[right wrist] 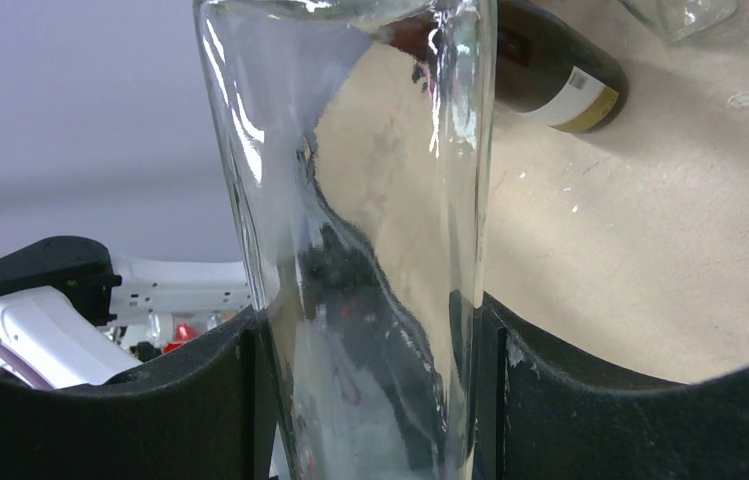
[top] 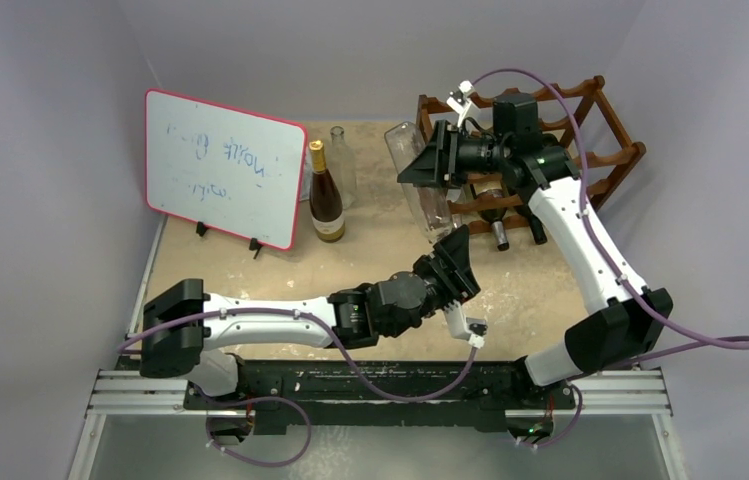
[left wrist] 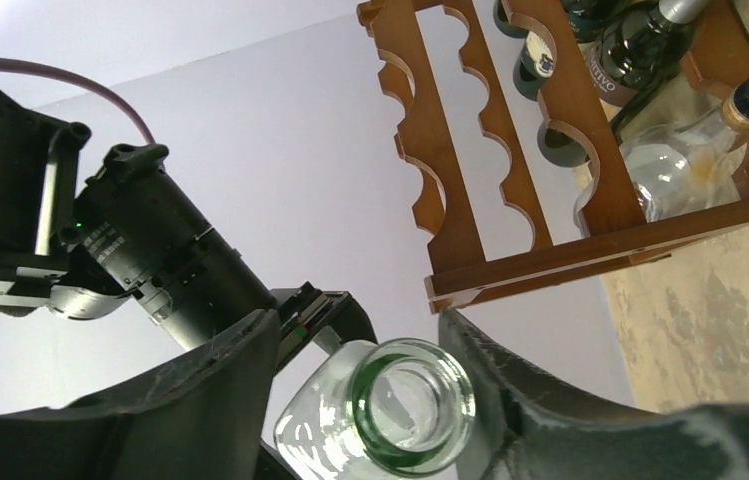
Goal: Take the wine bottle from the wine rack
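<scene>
A clear glass wine bottle [top: 437, 215] hangs tilted in the air just left of the reddish-brown wine rack [top: 600, 150], free of its rails. My right gripper [top: 428, 165] is shut on the bottle's body [right wrist: 350, 150], with both pads pressed against the glass. My left gripper [top: 453, 250] comes from below, and its jaws straddle the open mouth [left wrist: 415, 405]. One finger [left wrist: 510, 380] touches the rim, while a gap shows on the other side. The rack [left wrist: 470, 150] stands beyond in the left wrist view.
Dark bottles [top: 495, 215] still lie in the rack's lower tiers, along with a clear bottle with a black cap [left wrist: 680, 160]. A red-edged whiteboard [top: 225, 165] stands at the back left. Beside it a dark gold-capped bottle [top: 326, 195] and a clear bottle [top: 343, 165] stand upright.
</scene>
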`<action>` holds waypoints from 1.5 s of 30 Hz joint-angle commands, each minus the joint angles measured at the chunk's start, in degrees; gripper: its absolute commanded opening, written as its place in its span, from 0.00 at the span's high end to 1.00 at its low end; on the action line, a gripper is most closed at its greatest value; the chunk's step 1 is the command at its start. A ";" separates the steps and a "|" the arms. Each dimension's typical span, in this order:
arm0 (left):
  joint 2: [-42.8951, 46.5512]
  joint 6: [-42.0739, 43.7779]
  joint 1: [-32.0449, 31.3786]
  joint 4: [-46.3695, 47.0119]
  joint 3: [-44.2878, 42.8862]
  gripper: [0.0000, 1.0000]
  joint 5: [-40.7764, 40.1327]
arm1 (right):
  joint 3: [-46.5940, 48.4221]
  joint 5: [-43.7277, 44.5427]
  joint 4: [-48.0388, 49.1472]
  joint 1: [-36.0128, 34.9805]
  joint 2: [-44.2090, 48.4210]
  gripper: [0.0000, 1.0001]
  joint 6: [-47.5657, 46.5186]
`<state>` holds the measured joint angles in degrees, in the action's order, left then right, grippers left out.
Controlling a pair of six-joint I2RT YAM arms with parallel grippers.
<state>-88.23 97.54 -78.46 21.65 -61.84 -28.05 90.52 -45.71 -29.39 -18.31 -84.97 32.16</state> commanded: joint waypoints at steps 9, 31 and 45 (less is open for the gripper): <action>-0.84 3.05 -0.33 7.12 -2.21 0.96 -4.88 | 1.11 -0.25 0.16 -0.33 5.35 0.89 -2.91; 0.67 -25.29 -3.35 21.90 0.71 1.00 -15.90 | -2.64 12.20 -4.48 -0.16 4.79 0.08 -10.66; 10.69 -66.05 2.95 1.76 0.41 1.00 -10.62 | 11.09 19.22 -4.22 6.06 0.55 0.00 -13.19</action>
<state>-82.08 48.84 -80.53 31.14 -58.00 -44.49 97.17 -28.95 -36.56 -13.06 -86.13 19.97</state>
